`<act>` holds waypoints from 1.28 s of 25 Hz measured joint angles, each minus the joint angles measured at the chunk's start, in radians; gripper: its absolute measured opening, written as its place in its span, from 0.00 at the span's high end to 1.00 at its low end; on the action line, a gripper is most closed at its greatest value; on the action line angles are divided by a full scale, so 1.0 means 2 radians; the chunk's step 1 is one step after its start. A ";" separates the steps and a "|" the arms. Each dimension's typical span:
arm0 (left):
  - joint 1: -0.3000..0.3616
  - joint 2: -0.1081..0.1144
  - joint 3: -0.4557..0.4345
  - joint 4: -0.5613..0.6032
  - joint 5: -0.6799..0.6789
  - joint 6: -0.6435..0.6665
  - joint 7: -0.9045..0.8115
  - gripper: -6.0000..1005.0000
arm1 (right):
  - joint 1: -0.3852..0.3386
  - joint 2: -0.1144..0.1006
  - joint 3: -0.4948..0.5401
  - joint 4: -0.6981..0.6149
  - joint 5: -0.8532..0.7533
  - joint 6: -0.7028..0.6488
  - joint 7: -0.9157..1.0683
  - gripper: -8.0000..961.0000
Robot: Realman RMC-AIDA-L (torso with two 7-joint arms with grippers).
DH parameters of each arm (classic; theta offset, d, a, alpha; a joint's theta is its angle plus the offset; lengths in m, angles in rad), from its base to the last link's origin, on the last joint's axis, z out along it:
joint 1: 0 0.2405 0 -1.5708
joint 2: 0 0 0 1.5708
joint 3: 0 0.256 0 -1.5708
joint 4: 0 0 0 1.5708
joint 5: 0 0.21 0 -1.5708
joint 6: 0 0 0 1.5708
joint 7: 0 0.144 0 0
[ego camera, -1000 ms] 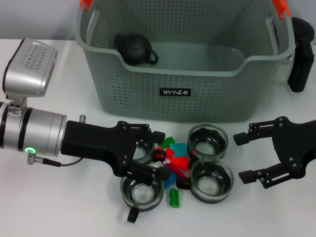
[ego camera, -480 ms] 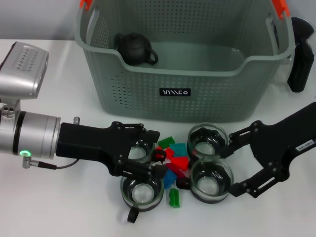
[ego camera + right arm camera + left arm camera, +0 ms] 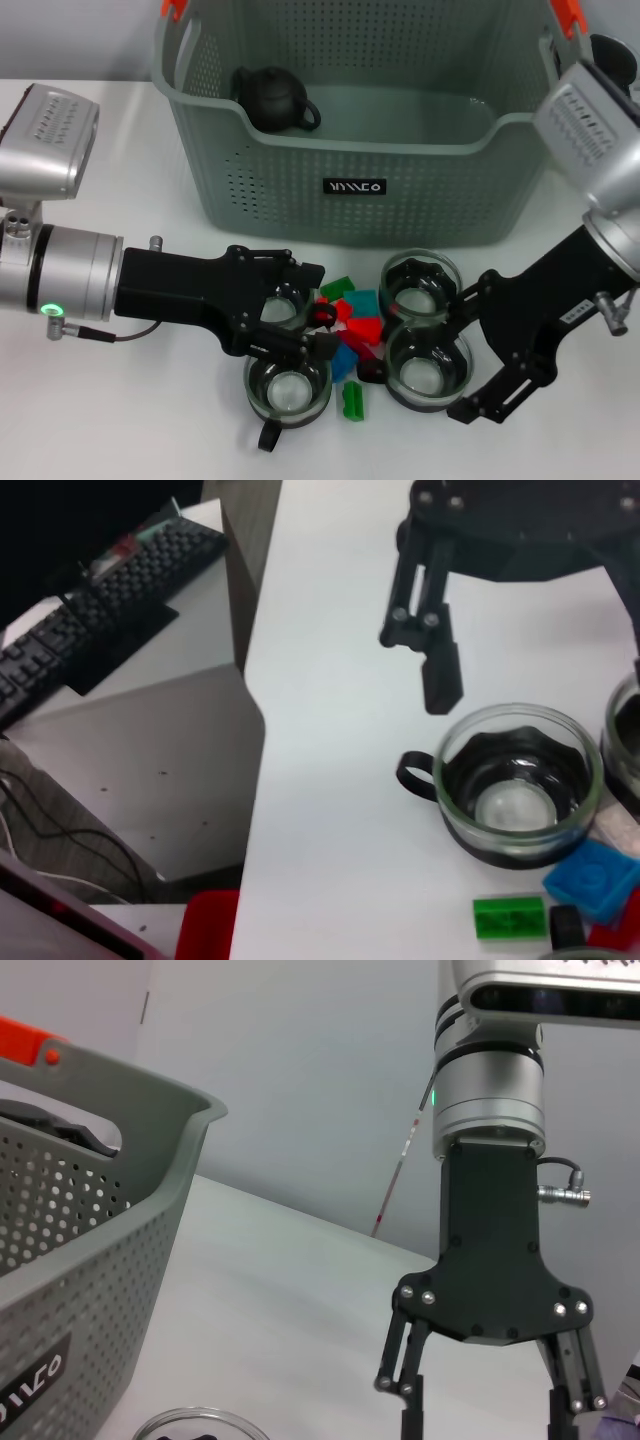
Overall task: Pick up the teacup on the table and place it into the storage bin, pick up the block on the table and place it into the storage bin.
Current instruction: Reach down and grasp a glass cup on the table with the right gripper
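Four glass teacups (image 3: 421, 370) and the blocks (image 3: 352, 322) sat on the counter (image 3: 120, 420) near the storage bin (image 3: 366, 200) (holding only a teapot (image 3: 272, 98)). Left claw (image 3: 302, 312) and right claw (image 3: 468, 350), both spread, flanked cups.

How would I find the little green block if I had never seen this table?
Start at the big grey-green storage bin with the orange clips. Just in front of it sit four glass teacups with a heap of coloured blocks between them. The green block lies alone on the white table at the near edge of that heap, beside the near-left teacup, apart from the red and blue ones.
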 joint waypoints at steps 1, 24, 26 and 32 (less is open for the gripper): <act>0.000 0.000 0.000 0.000 0.000 0.000 0.000 0.05 | 0.000 0.000 -0.003 0.000 0.000 0.003 0.003 0.08; 0.004 0.000 -0.006 -0.004 0.000 -0.004 0.003 0.05 | -0.006 0.000 -0.024 0.015 -0.011 0.040 0.030 0.21; 0.005 -0.001 -0.006 -0.004 0.000 -0.005 0.003 0.05 | -0.006 0.001 -0.033 0.023 -0.014 0.051 0.032 0.23; 0.009 -0.003 -0.006 -0.005 0.000 -0.005 0.003 0.05 | -0.001 0.002 -0.074 0.035 -0.013 0.081 0.049 0.24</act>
